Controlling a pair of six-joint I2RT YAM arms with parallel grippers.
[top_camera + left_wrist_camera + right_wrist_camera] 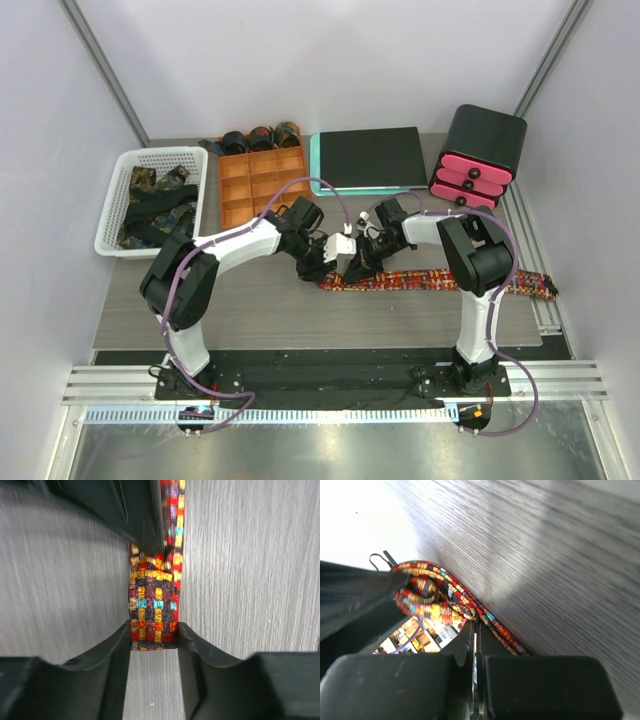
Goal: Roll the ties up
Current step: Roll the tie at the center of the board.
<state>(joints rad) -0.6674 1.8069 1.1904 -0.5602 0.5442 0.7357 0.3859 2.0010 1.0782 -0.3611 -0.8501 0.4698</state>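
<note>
**A loose start could undo the whole roll**

At the far left, the white basket (108, 222) holds dark patterned ties (152, 205) waiting their turn. Three finished coils (260, 137) sit along the back row of the orange tray (262, 190). Neither is at risk right now.

The trouble sits mid-table. My left pincer (154, 630) straddles the folded end of the red checked tie (152, 607), one finger against each edge. The jaws stand part-way apart. I cannot tell whether they press the cloth or only flank it. If they only flank it, I judge the fold will spring flat the moment I turn, and the coil will begin slack or crooked.

Just to the right, my right pincer (475, 626) is closed, its tips touching the first curl of the tie. Whether a layer is caught between them I cannot see. Closed tips could drag the cloth sideways and make a cone of the roll. My two pincers are also very near each other, so a careless twist could knock them together.

Further right the rest of the tie lies flat across the table (300, 310), its far end at the right edge beside the metal rail (537, 300). As I wind, that tail must slide freely. If it catches there, the coil could be pulled open.
</note>
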